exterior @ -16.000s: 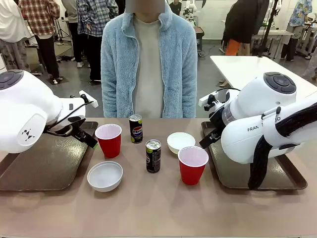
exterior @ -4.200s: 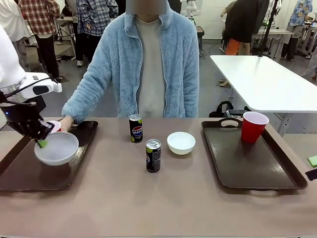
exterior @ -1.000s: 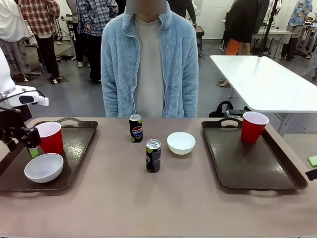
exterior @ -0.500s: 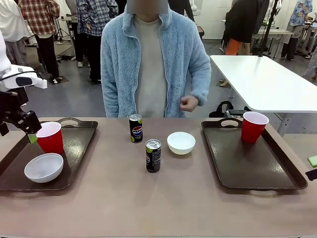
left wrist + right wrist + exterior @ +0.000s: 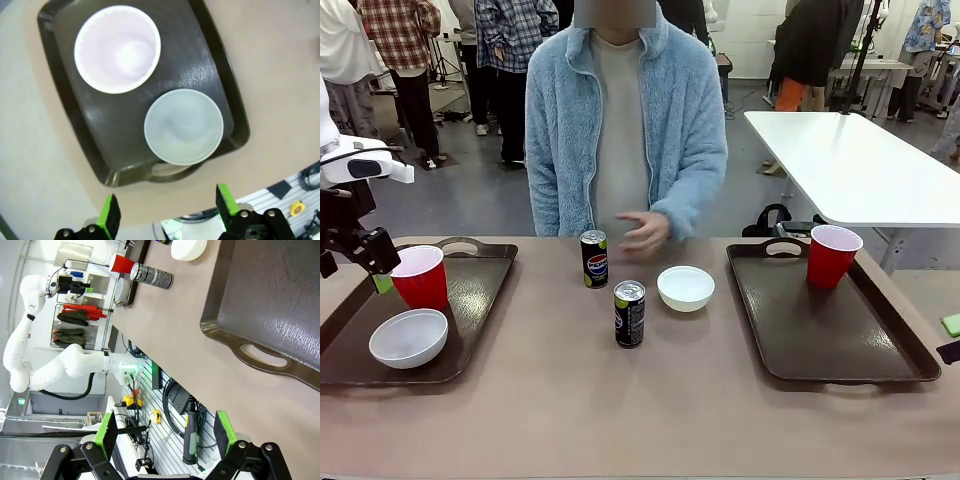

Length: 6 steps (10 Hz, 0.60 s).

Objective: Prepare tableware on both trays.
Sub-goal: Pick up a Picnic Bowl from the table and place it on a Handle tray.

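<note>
Now, your left gripper hangs in the air by the left dark brown plastic tray, its green-padded fingers spread wide with nothing between them. On that tray's glossy, faintly grained floor stands a red plastic cup, its white inside a clean circle from above. Just beside it is a shallow round white bowl, smooth and matte, lying nearer the cut-out loop handle.

Your right gripper is likewise wide and empty. It sits off the table's edge, facing the handle end of the right dark brown tray. That tray's raised rim curves round a shiny floor, and a second red cup stands upright at its far right corner.

Between the trays, on the tan tabletop, sit three things:
- a second white bowl
- a slim dark can with a blue-and-red logo
- nearer you, a dark can with a silver top

The person's hand, coming out of a fluffy pale blue fleece sleeve, hovers just behind the logo can.
</note>
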{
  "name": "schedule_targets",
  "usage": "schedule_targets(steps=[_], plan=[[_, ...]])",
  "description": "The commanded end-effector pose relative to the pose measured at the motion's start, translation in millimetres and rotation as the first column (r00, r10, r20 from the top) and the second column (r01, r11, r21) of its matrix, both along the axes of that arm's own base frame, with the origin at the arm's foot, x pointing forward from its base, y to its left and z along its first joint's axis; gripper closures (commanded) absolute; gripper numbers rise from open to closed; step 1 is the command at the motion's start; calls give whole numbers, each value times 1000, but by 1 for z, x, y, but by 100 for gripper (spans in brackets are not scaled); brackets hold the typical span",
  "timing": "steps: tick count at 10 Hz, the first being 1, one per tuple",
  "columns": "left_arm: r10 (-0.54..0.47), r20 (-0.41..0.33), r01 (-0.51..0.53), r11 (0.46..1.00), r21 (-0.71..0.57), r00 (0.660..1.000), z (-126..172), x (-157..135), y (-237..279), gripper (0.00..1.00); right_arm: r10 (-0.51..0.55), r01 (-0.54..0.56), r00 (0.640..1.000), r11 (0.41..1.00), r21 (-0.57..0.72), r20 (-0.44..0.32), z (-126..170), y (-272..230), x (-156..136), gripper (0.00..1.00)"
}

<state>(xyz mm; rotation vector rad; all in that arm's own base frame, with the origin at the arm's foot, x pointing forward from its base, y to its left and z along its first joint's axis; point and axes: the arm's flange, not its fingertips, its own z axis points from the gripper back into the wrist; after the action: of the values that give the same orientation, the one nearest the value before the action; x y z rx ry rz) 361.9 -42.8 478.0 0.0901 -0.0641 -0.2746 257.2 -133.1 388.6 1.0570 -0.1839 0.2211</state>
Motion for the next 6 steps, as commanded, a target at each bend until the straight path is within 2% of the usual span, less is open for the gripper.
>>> schedule_targets(steps=[1,2,3,4,6], plan=[[0,0,0,1000,1,1000,0,0,0,3,2,-2,1000,1000,15,9,0,0,1,0],[-6,-91,-14,975,-222,996,36,11,15,0,2,-2,1000,1000,15,9,0,0,1,0],[-9,-188,-68,914,-400,982,60,26,36,0,0,0,1000,1000,0,0,0,0,0,0],[-27,-258,-127,820,-559,966,78,44,59,0,-25,25,1000,995,-93,-1,11,12,-6,0],[-55,-315,-204,652,-730,948,97,49,100,0,-28,32,999,981,-193,21,41,47,0,0]])
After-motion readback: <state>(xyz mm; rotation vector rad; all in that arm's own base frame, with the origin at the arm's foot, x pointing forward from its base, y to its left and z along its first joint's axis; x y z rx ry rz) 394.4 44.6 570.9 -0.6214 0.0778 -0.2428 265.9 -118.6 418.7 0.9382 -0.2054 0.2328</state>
